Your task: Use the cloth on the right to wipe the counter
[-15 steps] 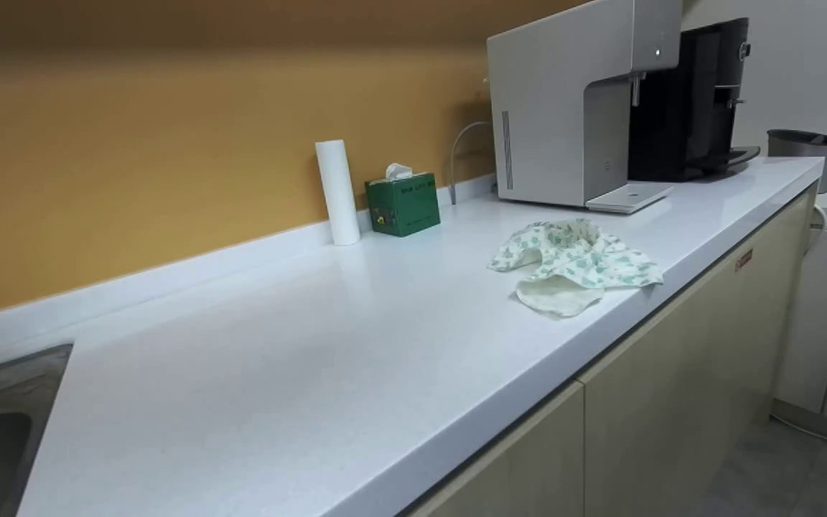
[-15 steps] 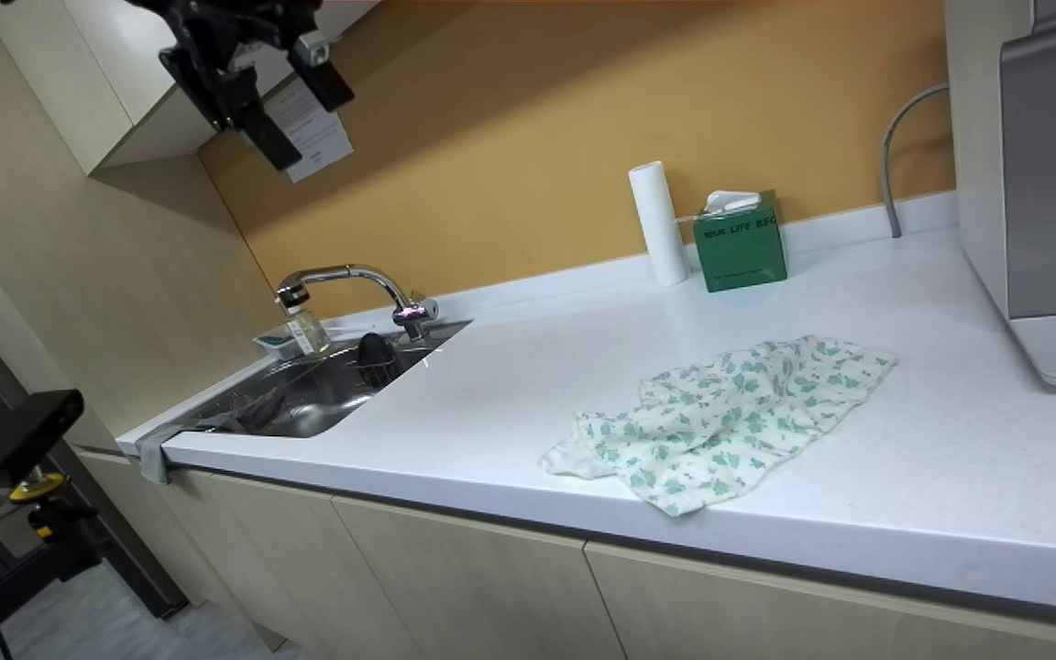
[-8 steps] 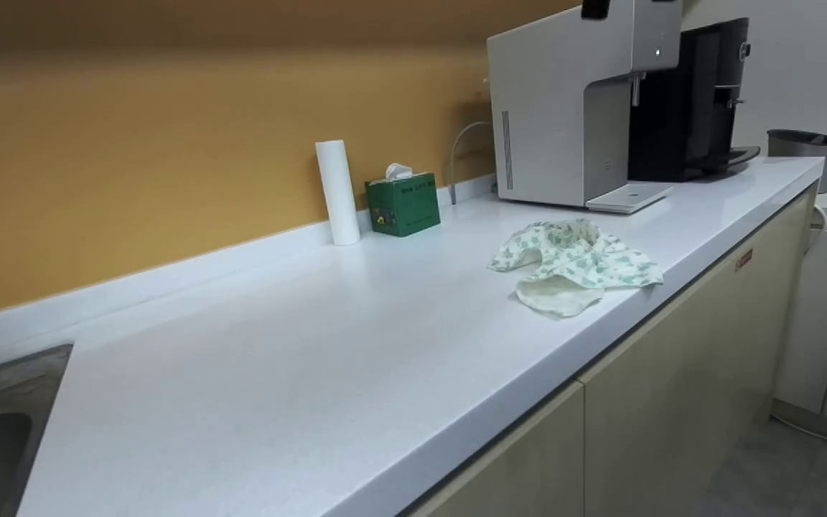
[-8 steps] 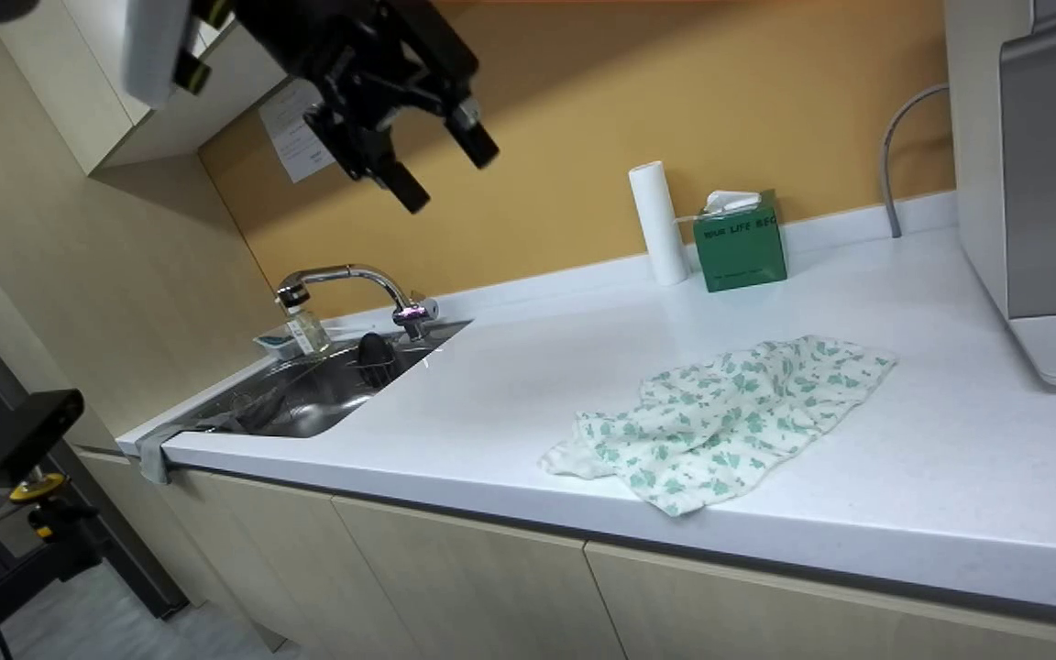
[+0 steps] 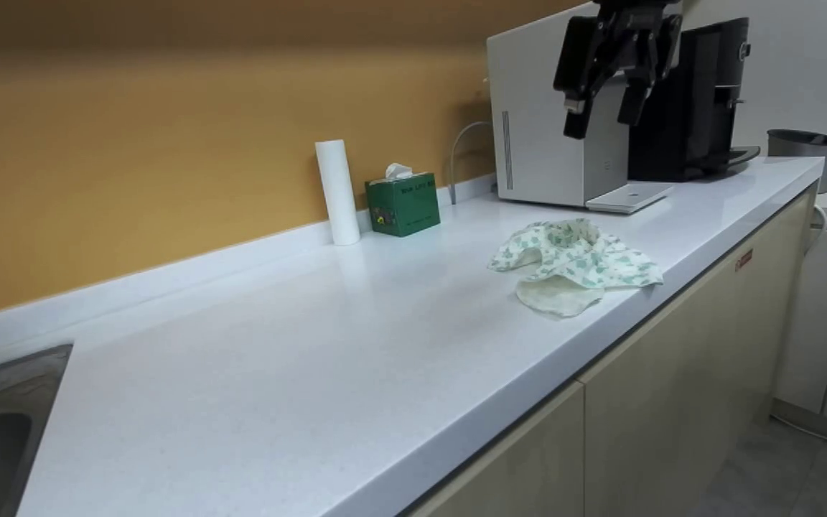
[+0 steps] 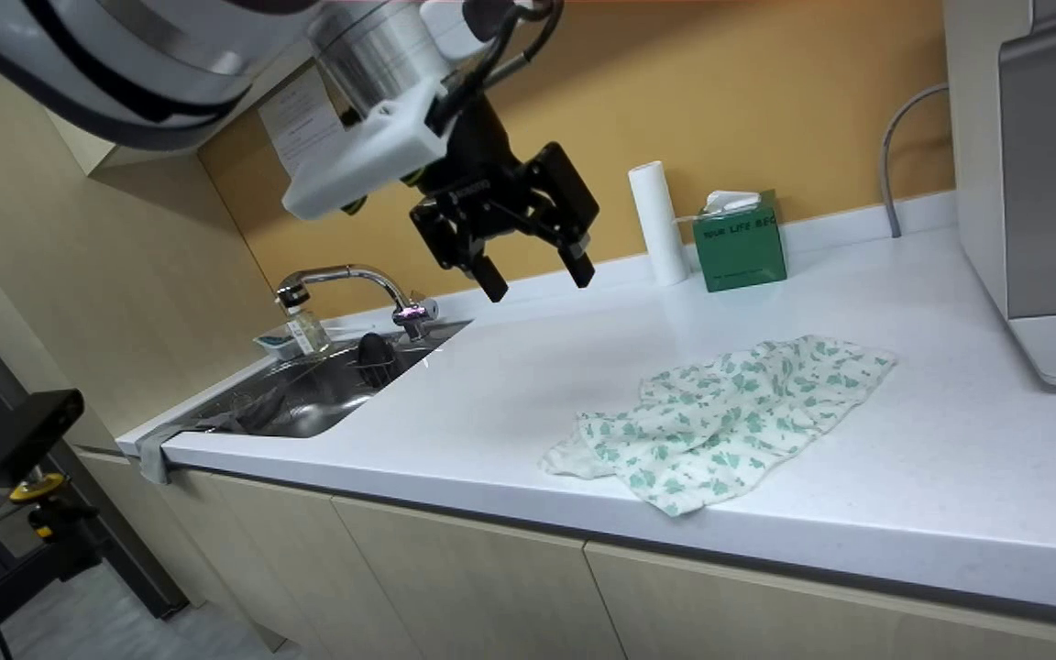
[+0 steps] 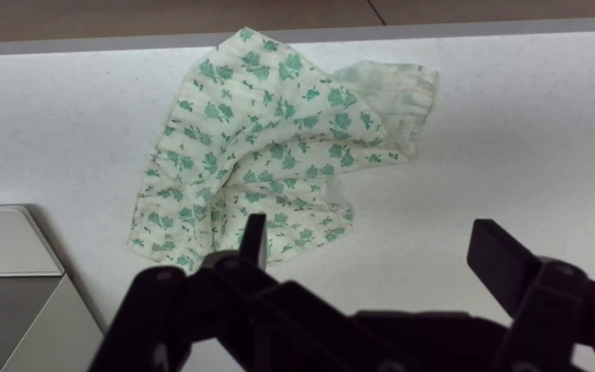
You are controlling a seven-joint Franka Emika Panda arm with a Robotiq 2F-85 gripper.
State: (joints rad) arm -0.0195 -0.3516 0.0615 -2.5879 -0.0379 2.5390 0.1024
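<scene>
The Robotiq gripper (image 6: 537, 275) is held above the white countertop (image 5: 277, 373), its fingers (image 7: 504, 263) parted widely. Toward one end of the countertop are placed a silver beverage dispenser (image 5: 543, 143) and a black beverage machine (image 5: 695, 118). Toward the opposite end of the countertop, a steel sink (image 6: 317, 414) is inset. The cloth (image 7: 266, 144), printed with green floral motifs on white, is laid in loose folds on the countertop, with one corner at the front edge. Side by side at the countertop's rear edge are placed a green tissue box (image 6: 741, 249) and a white paper roll (image 6: 659, 225) stood on end; from the box's top, a white tissue (image 6: 731, 203) is partly exposed.
</scene>
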